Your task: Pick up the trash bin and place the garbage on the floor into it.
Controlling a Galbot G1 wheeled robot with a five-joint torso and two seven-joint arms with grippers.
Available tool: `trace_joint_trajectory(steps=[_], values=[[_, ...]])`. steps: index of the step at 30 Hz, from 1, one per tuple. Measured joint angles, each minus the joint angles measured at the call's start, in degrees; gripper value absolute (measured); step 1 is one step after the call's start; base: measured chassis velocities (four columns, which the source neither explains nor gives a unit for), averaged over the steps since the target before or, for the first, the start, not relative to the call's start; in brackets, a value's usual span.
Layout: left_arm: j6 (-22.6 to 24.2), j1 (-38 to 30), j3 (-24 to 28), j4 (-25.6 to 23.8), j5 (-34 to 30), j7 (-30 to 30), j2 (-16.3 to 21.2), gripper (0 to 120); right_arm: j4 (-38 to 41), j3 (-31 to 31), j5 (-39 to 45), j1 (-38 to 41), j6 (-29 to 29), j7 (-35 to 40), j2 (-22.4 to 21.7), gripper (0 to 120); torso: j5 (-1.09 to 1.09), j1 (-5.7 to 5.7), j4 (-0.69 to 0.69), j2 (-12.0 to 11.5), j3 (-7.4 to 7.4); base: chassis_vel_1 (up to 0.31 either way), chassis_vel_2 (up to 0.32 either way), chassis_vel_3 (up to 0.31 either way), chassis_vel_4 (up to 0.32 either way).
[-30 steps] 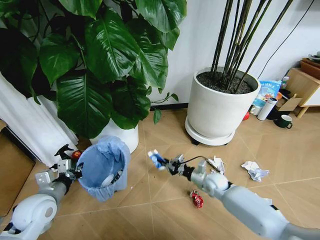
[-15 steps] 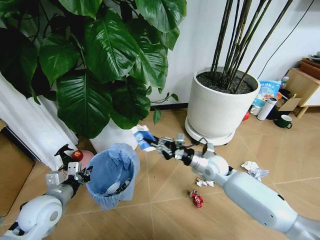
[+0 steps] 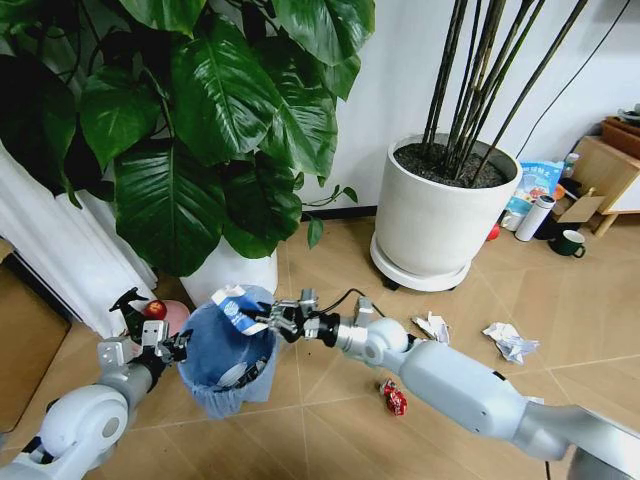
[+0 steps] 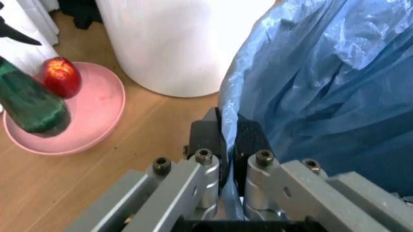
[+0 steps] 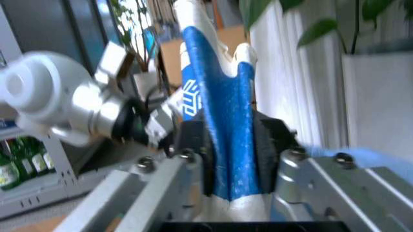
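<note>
My left gripper (image 3: 172, 345) is shut on the rim of the trash bin (image 3: 228, 358), a small dark bin lined with a crinkly light-blue bag (image 4: 322, 87), held just off the floor. In the left wrist view the left gripper (image 4: 223, 140) pinches the bag edge. My right gripper (image 3: 264, 318) is opening on a small blue-white carton (image 3: 238, 307) and holds it over the bin's open mouth. The right wrist view has this carton in the right gripper (image 5: 231, 145). More garbage lies on the floor (image 3: 330, 420): a red wrapper (image 3: 392, 398) and white paper wads (image 3: 432, 326) (image 3: 508, 342).
Two large white plant pots (image 3: 432, 215) (image 3: 235, 268) stand behind the bin and the garbage. A pink plate (image 4: 103, 101) with a red apple (image 4: 61, 77) and a green bottle (image 4: 29, 104) sits left of the bin. A mug (image 3: 568, 243) and wooden shelf (image 3: 605, 170) are far right.
My right arm has swung left with the blue-white carton, from the middle of the floor to over the bin's mouth. The left gripper has moved the bin slightly sideways.
</note>
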Motion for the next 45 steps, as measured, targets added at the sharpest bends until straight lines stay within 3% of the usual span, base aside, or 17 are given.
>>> trace_joint_trajectory(steps=[2, 6, 14, 22, 24, 27, 28, 33, 39, 45], values=[[0.0, 0.0, 0.0, 0.0, -0.1, 0.0, 0.0, 0, -0.1, -0.1, -0.1, 0.0, -0.1, 0.1, 0.0, 22, 0.00, 0.00, 0.00, 0.0, 0.00, 0.000, 0.000, 0.000, 0.000], [0.1, 0.0, -0.3, -0.3, -0.6, 0.0, 0.0, 0, -0.7, -0.4, -0.8, 0.6, -0.6, 1.0, 0.2, 47, 0.00, 0.00, -0.01, 0.0, 0.00, 0.000, 0.000, 0.000, 0.000], [0.2, -0.3, -0.6, 0.0, -0.7, -0.1, -0.6, 0, 0.1, 1.6, -0.4, 1.4, -0.8, 1.4, -1.4, 72, 0.01, 0.00, 0.00, 0.0, 0.00, 0.000, 0.000, 0.000, 0.000], [0.2, -0.1, -1.8, 0.2, -0.6, -0.1, -1.3, 0, 3.1, 5.8, -0.8, -1.6, -0.8, 2.8, -6.9, 99, 0.01, 0.00, -0.01, 0.0, -0.01, 0.000, 0.000, 0.000, 0.000], [0.2, 0.1, -2.0, 0.1, -0.6, -0.1, -1.3, 0, 3.6, 7.0, -1.2, -2.6, -1.0, 4.7, -7.9, 100, 0.02, 0.00, 0.00, 0.0, 0.00, 0.000, 0.000, 0.000, 0.000], [0.2, 0.8, -3.1, -0.4, -0.4, -0.2, -2.0, 0, 5.3, 10.6, -2.5, -6.6, -2.5, 15.5, -10.9, 100, 0.02, 0.00, 0.00, 0.0, -0.01, 0.000, 0.000, 0.000, 0.000], [0.2, 0.8, -3.1, -0.4, -0.4, -0.2, -2.0, 0, 5.3, 10.6, -2.5, -6.6, -2.5, 15.5, -10.9, 100, 0.02, 0.00, 0.00, 0.0, -0.01, 0.000, 0.000, 0.000, 0.000], [0.1, 0.9, -3.5, -0.4, 0.1, -0.3, -3.2, 0, 8.2, 19.0, -6.2, -19.6, -7.4, 28.7, -15.8, 100, 0.03, 0.00, -0.03, 0.0, -0.01, 0.000, 0.000, 0.000, 0.000], [0.0, 0.6, -3.5, -0.4, 0.3, -0.3, -3.3, 0, 8.7, 25.5, -8.3, -29.4, -9.9, 30.3, -17.5, 100, 0.02, 0.00, -0.02, 0.0, -0.01, 0.000, 0.000, 0.000, 0.000], [0.0, 0.5, -3.7, -0.8, 0.2, -0.5, -3.3, 0, 4.9, 32.1, -14.6, -38.4, -10.4, 28.2, -16.0, 100, 0.03, 0.00, -0.01, 0.0, -0.01, 0.000, 0.000, 0.000, 0.000]])
